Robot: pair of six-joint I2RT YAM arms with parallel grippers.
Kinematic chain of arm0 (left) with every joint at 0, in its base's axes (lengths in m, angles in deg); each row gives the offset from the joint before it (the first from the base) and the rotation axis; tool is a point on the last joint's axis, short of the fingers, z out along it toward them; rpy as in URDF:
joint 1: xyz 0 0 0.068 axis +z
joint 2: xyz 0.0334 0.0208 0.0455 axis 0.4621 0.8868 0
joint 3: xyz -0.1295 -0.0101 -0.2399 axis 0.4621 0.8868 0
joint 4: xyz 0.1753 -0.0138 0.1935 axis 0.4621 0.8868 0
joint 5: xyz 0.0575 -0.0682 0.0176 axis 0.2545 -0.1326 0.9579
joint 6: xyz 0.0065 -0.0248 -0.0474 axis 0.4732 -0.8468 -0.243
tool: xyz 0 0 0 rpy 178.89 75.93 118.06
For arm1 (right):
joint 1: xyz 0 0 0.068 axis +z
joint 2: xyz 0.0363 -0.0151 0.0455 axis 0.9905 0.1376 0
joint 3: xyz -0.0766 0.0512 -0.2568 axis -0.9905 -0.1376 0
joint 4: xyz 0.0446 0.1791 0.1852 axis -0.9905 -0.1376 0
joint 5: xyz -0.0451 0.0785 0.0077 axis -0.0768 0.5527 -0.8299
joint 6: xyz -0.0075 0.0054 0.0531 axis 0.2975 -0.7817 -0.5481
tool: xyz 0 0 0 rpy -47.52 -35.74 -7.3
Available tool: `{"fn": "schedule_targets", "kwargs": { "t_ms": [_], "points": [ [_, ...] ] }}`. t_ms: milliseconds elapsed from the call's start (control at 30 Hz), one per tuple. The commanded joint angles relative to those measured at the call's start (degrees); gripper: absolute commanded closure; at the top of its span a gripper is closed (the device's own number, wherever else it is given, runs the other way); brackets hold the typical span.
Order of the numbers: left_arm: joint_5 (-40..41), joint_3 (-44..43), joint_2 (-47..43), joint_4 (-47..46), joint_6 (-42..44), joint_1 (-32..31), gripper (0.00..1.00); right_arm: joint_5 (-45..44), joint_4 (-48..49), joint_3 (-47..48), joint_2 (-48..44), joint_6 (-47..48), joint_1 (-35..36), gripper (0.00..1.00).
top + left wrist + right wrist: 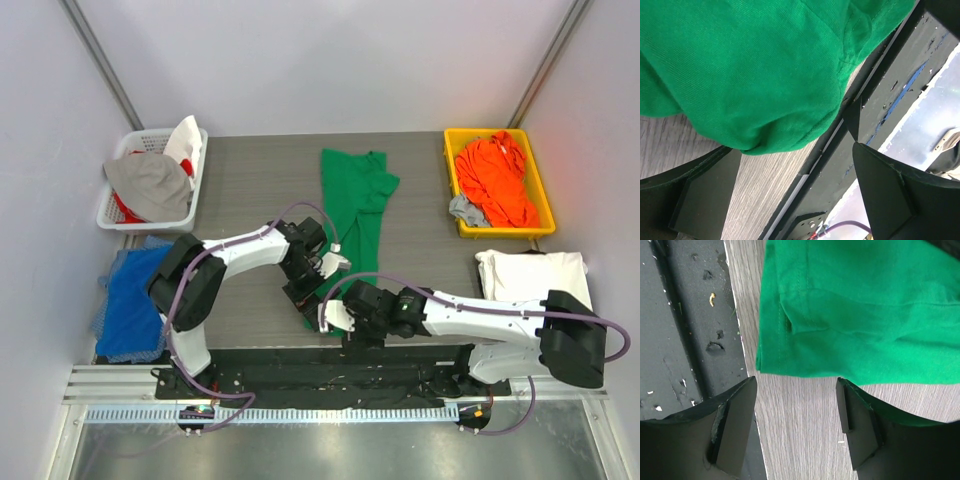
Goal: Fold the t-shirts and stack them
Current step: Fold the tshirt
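At the near edge of the grey wood-grain bench (250, 190), the right tool (335, 315) (794, 385) is held open, its fingers (735, 415) spread just short of the hem corner of the bright green cotton t-shirt (355, 200) (865, 315); just beyond, the left tool (328, 262) (792, 150) is spread wide at the shirt's rounded fold (765, 65), nothing being gripped; the shirt is laid lengthwise down the bench's middle; a folded white t-shirt (530, 275) is seen at the near right; farther off, a crumpled orange t-shirt (495, 180) is kept in a yellow plastic bin (505, 231).
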Motion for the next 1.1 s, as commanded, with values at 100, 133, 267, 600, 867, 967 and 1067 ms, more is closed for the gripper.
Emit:
{"fn": "schedule_targets", "kwargs": {
  "t_ms": [100, 133, 267, 600, 867, 967, 1067],
  "points": [
    [0.5, -2.2, 1.6, 0.2, 0.8, 0.3, 0.0, -1.9, 3.2, 1.4, 0.3, 0.3, 1.7, 0.29],
    [0.6, -2.2, 2.0, 0.1, 0.8, 0.3, 0.0, -1.8, 3.2, 1.3, 0.3, 0.3, 1.8, 0.3],
    [1.2, -2.6, 2.7, -0.3, 0.4, 0.3, 0.02, -1.3, 3.8, 1.3, 1.5, 0.5, 2.4, 0.3],
    [12.1, -1.4, 1.9, -3.7, -3.8, 0.0, 0.18, -1.8, 4.3, 0.9, 2.7, 1.1, 3.8, 0.31],
    [12.8, -0.7, 3.1, -4.9, -4.0, -0.4, 0.34, -1.8, 4.3, 0.9, 3.6, 1.3, 3.7, 0.32],
    [12.4, -1.0, 3.8, -4.8, -4.1, -1.5, 0.38, -2.2, 4.5, 1.0, 4.1, 1.6, 3.8, 0.34],
    [11.4, -2.2, 5.1, -4.1, -3.8, -3.0, 0.41, -2.3, 4.5, 0.9, 4.5, 1.7, 3.8, 0.35]
  ]
}}
